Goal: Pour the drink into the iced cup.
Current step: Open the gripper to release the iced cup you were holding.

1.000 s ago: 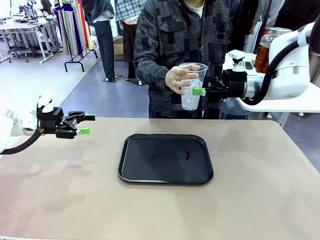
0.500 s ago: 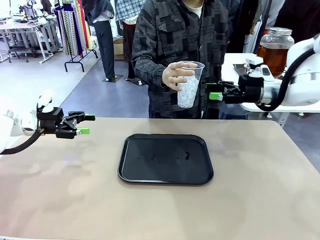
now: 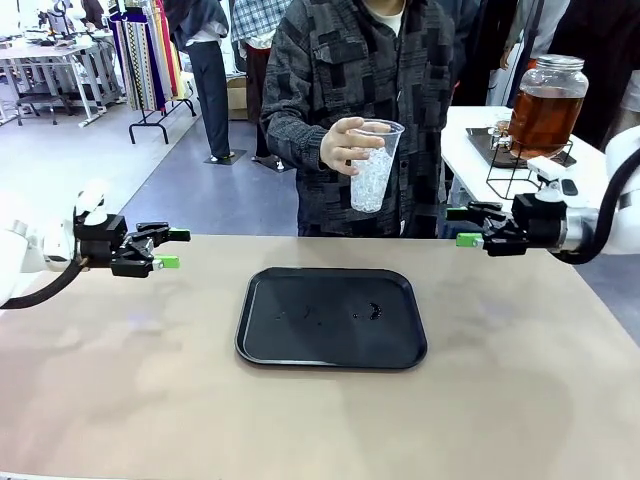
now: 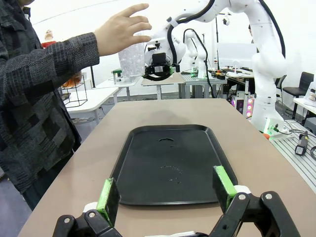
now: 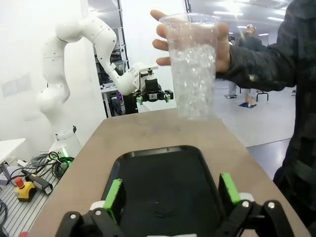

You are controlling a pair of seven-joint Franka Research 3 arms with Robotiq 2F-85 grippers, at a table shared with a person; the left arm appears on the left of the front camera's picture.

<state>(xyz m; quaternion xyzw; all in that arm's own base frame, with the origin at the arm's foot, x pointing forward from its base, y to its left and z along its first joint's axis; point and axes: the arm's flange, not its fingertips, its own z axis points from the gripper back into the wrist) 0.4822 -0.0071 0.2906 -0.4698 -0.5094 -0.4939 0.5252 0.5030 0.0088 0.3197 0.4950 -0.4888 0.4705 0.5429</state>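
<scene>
Both grippers, left gripper (image 3: 172, 249) and right gripper (image 3: 463, 226), hang spread above the tan table (image 3: 520, 400) bearing a black tray (image 3: 331, 317).

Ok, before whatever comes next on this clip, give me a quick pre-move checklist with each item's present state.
1. Iced cup is held securely: ok, the person's hand grips it upright above the far table edge.
2. Right end effector is free to take something: ok, open and empty, apart from the cup.
3. Left end effector is out of the way: ok, open and empty over the table's left side.
4. Tray is free to receive the cup: ok, nothing stands on it, only small marks.
5. Drink is available: ok, the dispenser jar holds amber liquid on the side table behind.
6. Jar's spout is reachable: cannot tell.
</scene>
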